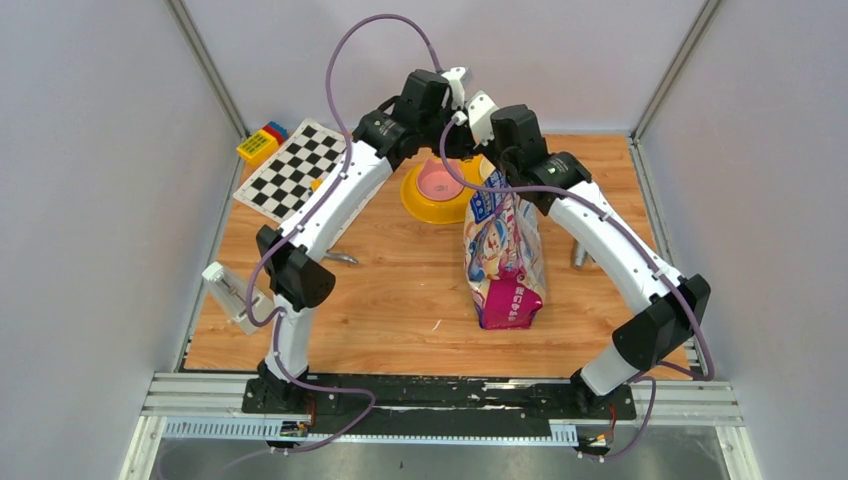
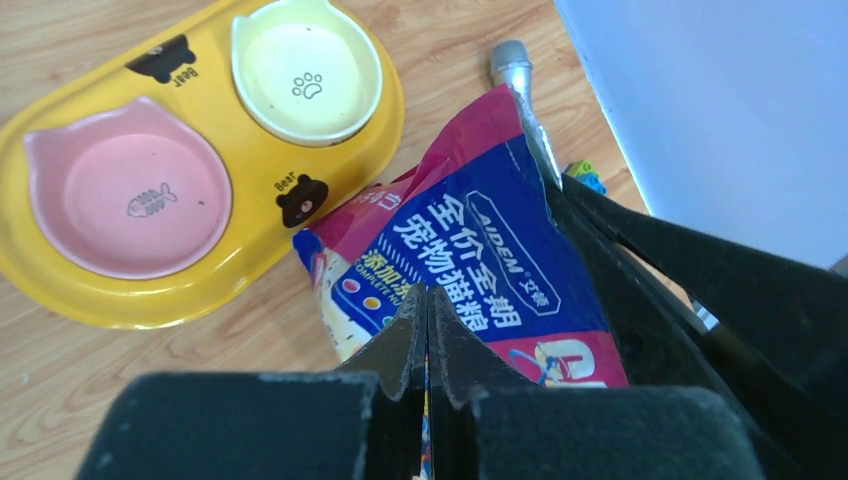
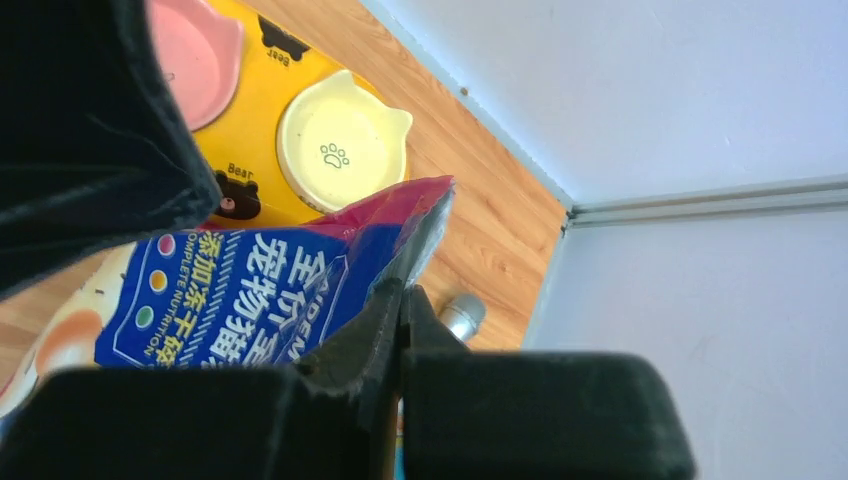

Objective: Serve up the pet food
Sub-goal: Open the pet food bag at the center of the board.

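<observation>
The blue-and-pink pet food bag (image 1: pixel 505 255) stands upright on the wooden table, just in front of the yellow double-bowl feeder (image 1: pixel 415 200). No kibble shows; it is hidden inside the bag. My left gripper (image 2: pixel 427 300) is shut on nothing, by the bag's (image 2: pixel 480 240) upper part. My right gripper (image 3: pixel 402 300) is shut on the top edge of the bag (image 3: pixel 230 300), at its far corner. In the top view both grippers meet over the bag's top, left (image 1: pixel 462 148) and right (image 1: pixel 498 165). The feeder's pink bowl (image 2: pixel 130 195) and cream bowl (image 2: pixel 305 70) hold nothing.
A checkerboard (image 1: pixel 295 170) and toy blocks (image 1: pixel 262 140) lie at the back left. A pale grey plastic object (image 1: pixel 230 290) sits at the left table edge. A silver metal cylinder (image 2: pixel 510 60) lies beyond the bag, near the right wall. Walls close in on three sides.
</observation>
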`<state>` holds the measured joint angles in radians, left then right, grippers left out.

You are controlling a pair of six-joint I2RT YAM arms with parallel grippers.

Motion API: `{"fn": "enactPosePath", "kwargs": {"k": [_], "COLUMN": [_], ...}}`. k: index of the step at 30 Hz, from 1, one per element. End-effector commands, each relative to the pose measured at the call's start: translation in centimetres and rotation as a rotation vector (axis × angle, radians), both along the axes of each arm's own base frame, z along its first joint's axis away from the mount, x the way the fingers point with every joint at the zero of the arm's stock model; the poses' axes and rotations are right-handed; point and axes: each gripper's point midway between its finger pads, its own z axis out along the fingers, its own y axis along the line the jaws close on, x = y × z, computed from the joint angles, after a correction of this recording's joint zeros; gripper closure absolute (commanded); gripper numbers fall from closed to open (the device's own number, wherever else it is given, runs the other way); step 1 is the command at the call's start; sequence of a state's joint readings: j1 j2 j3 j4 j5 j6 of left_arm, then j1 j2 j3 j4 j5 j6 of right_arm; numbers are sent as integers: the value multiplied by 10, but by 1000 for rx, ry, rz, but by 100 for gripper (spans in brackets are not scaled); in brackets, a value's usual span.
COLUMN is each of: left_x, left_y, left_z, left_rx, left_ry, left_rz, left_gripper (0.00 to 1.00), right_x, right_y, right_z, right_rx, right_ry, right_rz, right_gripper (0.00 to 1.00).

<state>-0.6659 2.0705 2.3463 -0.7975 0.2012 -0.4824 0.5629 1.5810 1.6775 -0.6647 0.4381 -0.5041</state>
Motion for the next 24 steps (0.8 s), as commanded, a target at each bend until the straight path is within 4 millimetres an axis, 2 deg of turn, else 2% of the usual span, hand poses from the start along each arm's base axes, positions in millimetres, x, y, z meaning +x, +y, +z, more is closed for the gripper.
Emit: {"fn": "enactPosePath", "kwargs": {"k": [1, 3, 6, 8, 9, 10, 11, 13, 16, 18, 24], "left_x": [-12, -13, -25, -30, -30, -32, -31, -29, -19, -13, 0], "left_y": [21, 20, 5, -2, -5, -8, -10, -15, -21, -25, -39], "left_z": [63, 67, 71, 71, 73, 69, 69, 67, 64, 59, 36], "left_rx": [-39, -59, -147, -185, -206, -213, -225, -247, -262, -267, -289], "left_ry": [-131, -132, -89, -58, -52, -35, -27, -13, -12, -8, 47], "left_rz": [16, 6, -102, -136, -143, -160, -162, -180, -182, -186, -212], "left_gripper": [100, 100, 96, 83, 71, 65, 54, 42, 31, 26, 23], "right_x": [6, 4, 0, -2, -3, -5, -6, -12, -20, -22, -31], "right_y": [-33, -28, -16, -10, -8, -7, -5, -1, 10, 15, 28], "right_z": [56, 53, 41, 31, 28, 25, 23, 21, 19, 21, 19], "right_rx": [-59, -10, 119, 202, 242, 283, 326, 401, 464, 487, 526], "right_ry": [-175, -139, -47, 8, 28, 50, 70, 107, 141, 150, 188], "right_rz": [-70, -47, -5, 21, 30, 40, 50, 79, 129, 151, 217], "right_gripper": [100, 100, 100, 100, 100, 100, 100, 100, 100, 100, 100]}}
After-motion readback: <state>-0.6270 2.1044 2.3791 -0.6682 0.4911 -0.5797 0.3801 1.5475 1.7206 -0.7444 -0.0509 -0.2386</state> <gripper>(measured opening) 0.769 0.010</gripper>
